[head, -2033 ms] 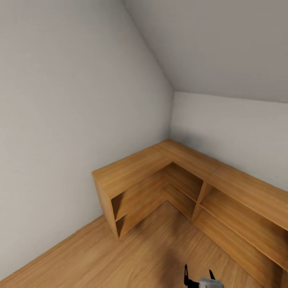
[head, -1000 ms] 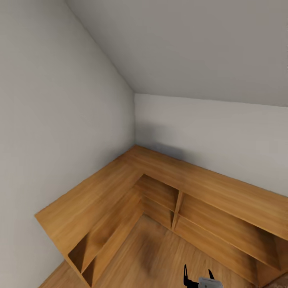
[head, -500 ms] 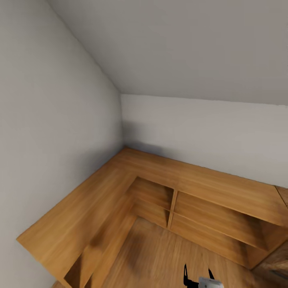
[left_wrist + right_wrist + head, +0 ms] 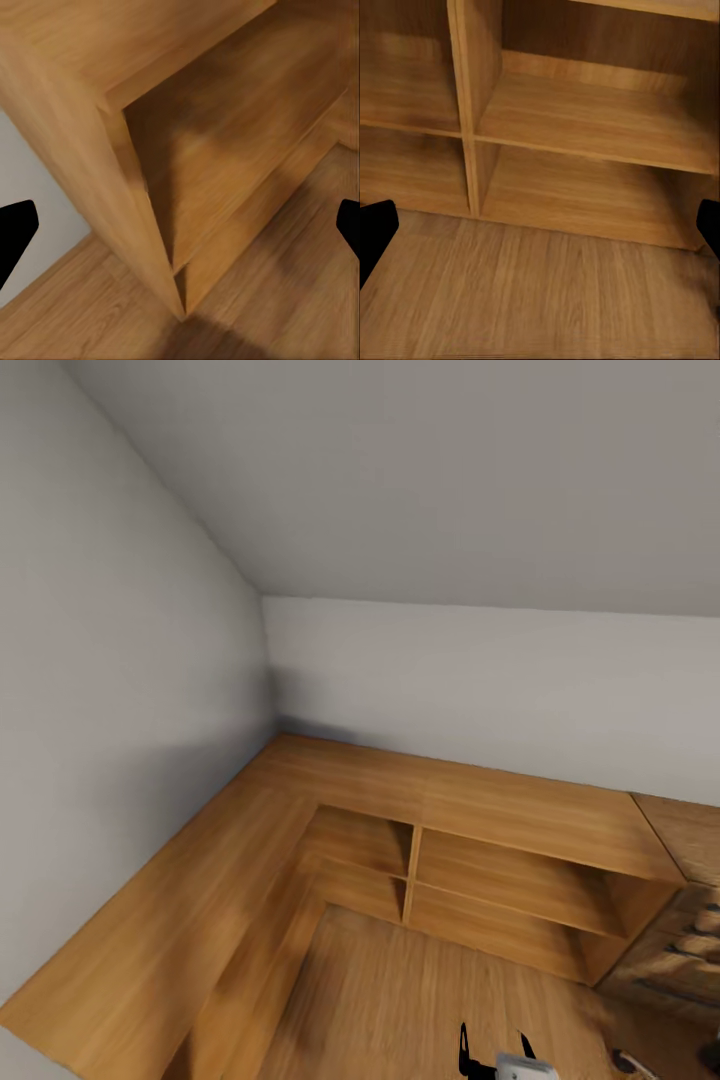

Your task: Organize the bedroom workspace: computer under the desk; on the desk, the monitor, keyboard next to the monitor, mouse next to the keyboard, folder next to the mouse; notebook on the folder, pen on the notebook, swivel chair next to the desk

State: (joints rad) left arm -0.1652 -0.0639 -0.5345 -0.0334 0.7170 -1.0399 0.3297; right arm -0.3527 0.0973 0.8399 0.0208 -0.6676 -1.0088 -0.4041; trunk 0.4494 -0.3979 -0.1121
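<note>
We face a corner of low wooden cabinets (image 4: 480, 815) on the plank floor (image 4: 400, 1000). Both grippers, left (image 4: 180, 225) and right (image 4: 540, 225), hold fingers spread, empty. The desk probably lies rightward; neither arm is nearer.

Light wooden corner shelving (image 4: 440, 810) stands on plank floor (image 4: 400, 1000).

Low cabinets (image 4: 470, 810): warm honey-toned wood, fine straight grain, smooth satin finish with no gloss highlights; shelf boards (image 4: 585, 112) inside look the same wood, darker in shade. Floor (image 4: 400, 1000): light wooden planks, lengthwise grain, smooth and matt. Walls (image 4: 480, 680) and sloped ceiling (image 4: 450, 470): plain grey, flat matt, like painted plaster, no texture. End effector fingers (image 4: 15, 232): solid black, matt, material cannot be told.
</note>
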